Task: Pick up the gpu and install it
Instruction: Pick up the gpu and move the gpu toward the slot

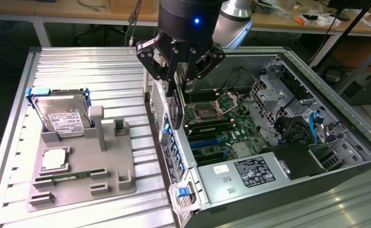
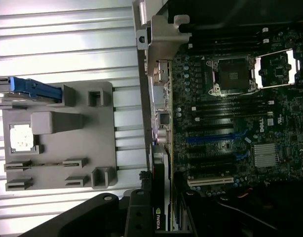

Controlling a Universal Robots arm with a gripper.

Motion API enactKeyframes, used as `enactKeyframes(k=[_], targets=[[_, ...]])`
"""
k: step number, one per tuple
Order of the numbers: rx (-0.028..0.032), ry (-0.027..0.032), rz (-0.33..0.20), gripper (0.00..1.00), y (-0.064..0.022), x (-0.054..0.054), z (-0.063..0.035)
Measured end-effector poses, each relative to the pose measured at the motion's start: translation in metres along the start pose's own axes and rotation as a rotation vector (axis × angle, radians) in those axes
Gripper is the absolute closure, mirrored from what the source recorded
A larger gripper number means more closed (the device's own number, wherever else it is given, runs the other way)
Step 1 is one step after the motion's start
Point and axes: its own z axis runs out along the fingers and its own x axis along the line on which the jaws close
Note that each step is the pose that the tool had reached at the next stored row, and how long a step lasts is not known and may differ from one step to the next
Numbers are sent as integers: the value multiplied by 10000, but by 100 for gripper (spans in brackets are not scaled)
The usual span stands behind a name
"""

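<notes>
Hanging on edge from the jaws, the gpu (image 1: 176, 105) is pinched between them by its top, with its dark cooler side showing in the wrist view (image 2: 158, 217). So the pick-up looks done: the card is clear of the grey fixture (image 1: 119, 161) on the worktop (image 1: 97, 66), where the hard drive (image 1: 62, 116), the CPU (image 1: 54, 159) and the RAM stick (image 1: 71, 176) sit in their holders.

The install is not done. The card is held over the open case (image 1: 337, 180), right at the case wall nearest the fixture and along that edge of the motherboard (image 1: 217, 128). Whether it touches the wall, I cannot tell. Its lower edge appears well above the board, not in any slot. The blue slots (image 1: 204, 142) lie bare, further along the board towards the power supply (image 1: 255, 171).

By my reading, the task is about midway: card in hand and brought to the case, with the lining-up over a slot and the seating left.
</notes>
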Motion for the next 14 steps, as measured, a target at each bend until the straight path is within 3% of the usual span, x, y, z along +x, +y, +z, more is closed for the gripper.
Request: enactKeyframes(k=[14], targets=[[0,0,0,73,10,-119,3]])
